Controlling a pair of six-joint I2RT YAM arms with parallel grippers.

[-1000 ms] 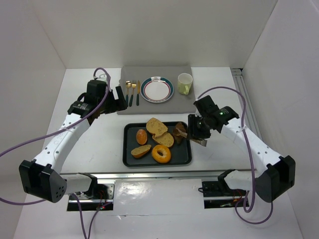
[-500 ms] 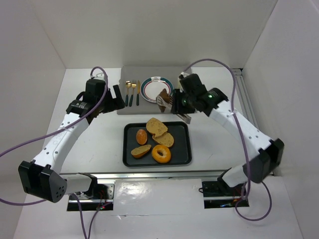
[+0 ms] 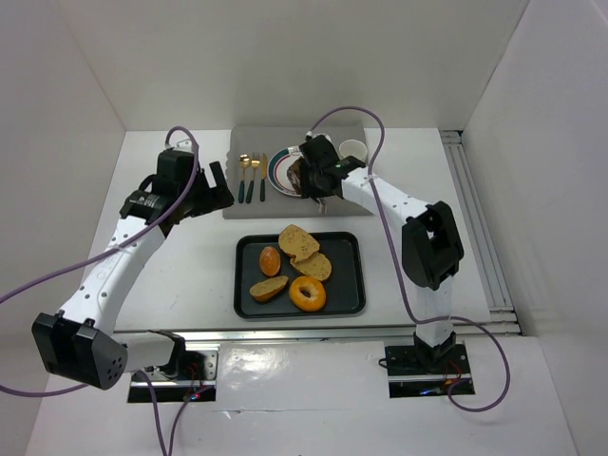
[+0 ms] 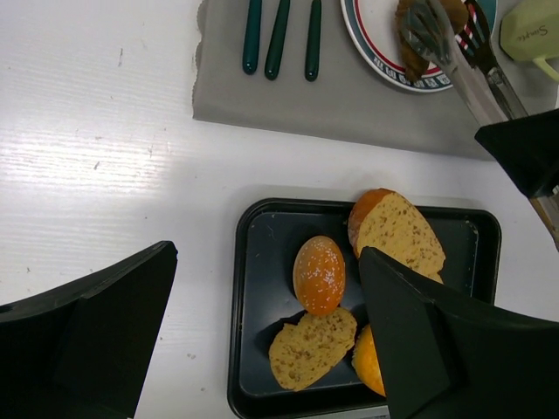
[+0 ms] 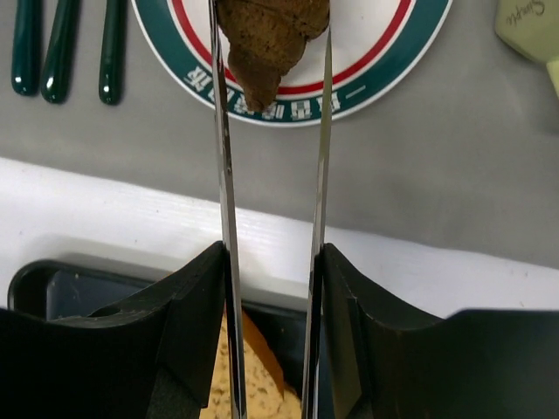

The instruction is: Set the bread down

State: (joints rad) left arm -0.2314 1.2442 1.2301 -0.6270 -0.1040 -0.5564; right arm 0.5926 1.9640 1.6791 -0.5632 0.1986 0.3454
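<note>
My right gripper (image 3: 321, 179) is shut on metal tongs (image 5: 223, 157), and the tong tips pinch a dark brown piece of bread (image 5: 271, 39). The piece sits over the white plate with a green and red rim (image 5: 384, 52) on the grey mat; I cannot tell if it touches. In the top view the bread (image 3: 302, 174) is over the plate (image 3: 283, 163). My left gripper (image 3: 217, 185) is open and empty, left of the mat. In its wrist view the open gripper (image 4: 266, 332) hangs above the black tray (image 4: 253, 349), which holds a seeded bun (image 4: 319, 275) and bread slices (image 4: 397, 231).
The tray (image 3: 249, 294) at front centre also holds a bagel (image 3: 307, 294). A pale green cup (image 3: 352, 150) stands right of the plate on the mat (image 3: 351, 195). Green-handled cutlery (image 3: 250, 176) lies left of the plate. White walls enclose the table.
My right arm has swung from the tray's right edge back and left to the plate, carrying the brown bread in the tongs. The left arm has barely moved.
</note>
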